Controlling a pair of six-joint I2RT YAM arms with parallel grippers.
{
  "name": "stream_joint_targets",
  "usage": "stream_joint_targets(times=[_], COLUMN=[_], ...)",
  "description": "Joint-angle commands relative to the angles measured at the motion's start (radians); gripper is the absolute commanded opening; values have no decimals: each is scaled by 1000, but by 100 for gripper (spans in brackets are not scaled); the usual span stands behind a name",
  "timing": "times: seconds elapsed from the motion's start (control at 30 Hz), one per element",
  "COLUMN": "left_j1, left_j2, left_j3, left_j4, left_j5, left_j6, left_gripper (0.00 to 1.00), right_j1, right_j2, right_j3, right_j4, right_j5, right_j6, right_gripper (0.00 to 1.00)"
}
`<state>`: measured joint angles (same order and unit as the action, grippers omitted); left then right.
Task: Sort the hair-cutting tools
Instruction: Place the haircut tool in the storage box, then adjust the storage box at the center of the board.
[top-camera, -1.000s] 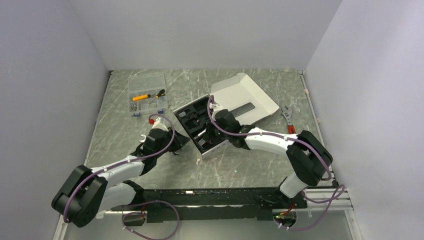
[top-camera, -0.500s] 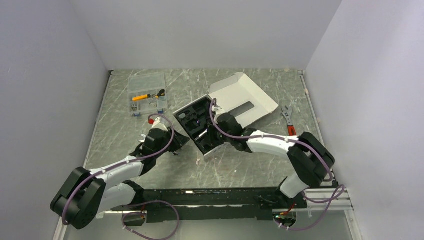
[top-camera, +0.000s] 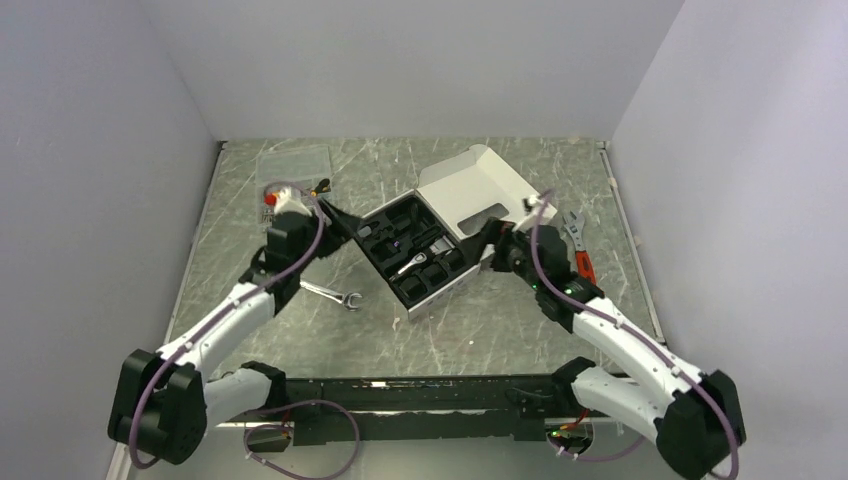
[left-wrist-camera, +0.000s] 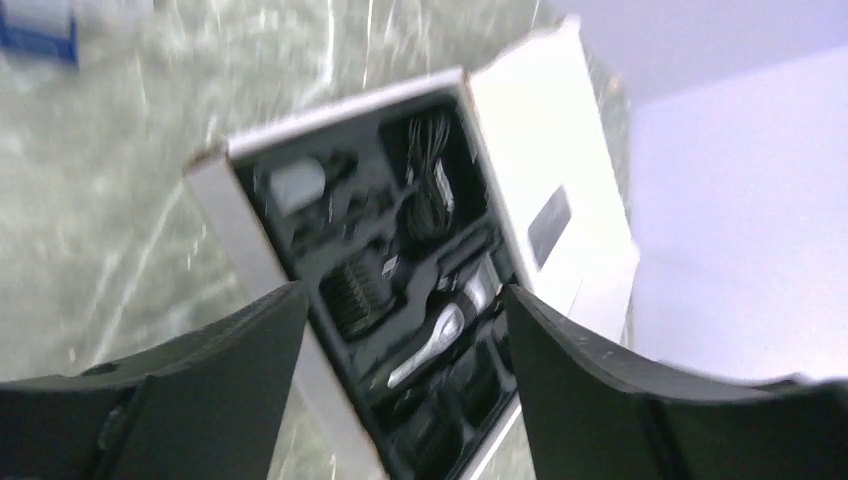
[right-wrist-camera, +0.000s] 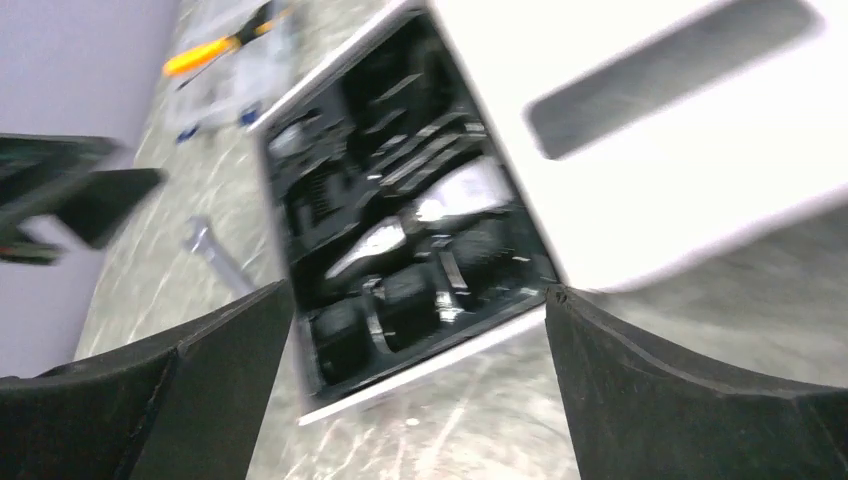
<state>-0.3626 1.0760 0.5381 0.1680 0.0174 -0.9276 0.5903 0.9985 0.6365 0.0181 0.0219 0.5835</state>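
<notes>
We find the silver open-end wrench (top-camera: 333, 295) lying flat on the counter (top-camera: 460, 335), nearest the arm bases. Beyond it, the left gripper (left-wrist-camera: 400, 300) hangs at the left corner of the open case (left-wrist-camera: 255, 265), jaws spread with nothing between them. The right gripper (right-wrist-camera: 417, 300) is at the case's right side, likewise spread and empty. The hair clipper (top-camera: 413, 262) lies in the black tray, with comb attachments (left-wrist-camera: 350, 290) in recesses beside it. The white lid (top-camera: 470, 190) lies open behind. The red-handled adjustable wrench (top-camera: 572, 226) lies to its right, and a clear organiser (top-camera: 295, 160) sits at the far left.
</notes>
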Motion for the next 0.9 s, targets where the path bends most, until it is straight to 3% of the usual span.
stream_joint_targets(times=[0.0,0.2,0.33,0.47,0.7,0.87], left_j1=[95,227,255,247,229,190], left_j2=[91,415,589,688,827,896], left_j3=[192,492,594,679,785,836], left_j4=[-72,-178,-191,-203,-238,-294], left_j5=[-39,162,263,333,371,400], left_j6=[108,225,271,300,322,336], left_gripper=[82,91,94,99,98,92], right_j1=[-157,-231,-267,-319,-382,-392], right_j2=[-103,-61,-13,54,173,91], right_j3=[-108,-143,-161,-191,-222,-250], right_j4=[-49,8,76,201,418,403], right_j5=[-13,-88,-113,-158,-231,-201], right_j6=[98,163,194,217,268,262], right_gripper=[100,100,100,100,100,100])
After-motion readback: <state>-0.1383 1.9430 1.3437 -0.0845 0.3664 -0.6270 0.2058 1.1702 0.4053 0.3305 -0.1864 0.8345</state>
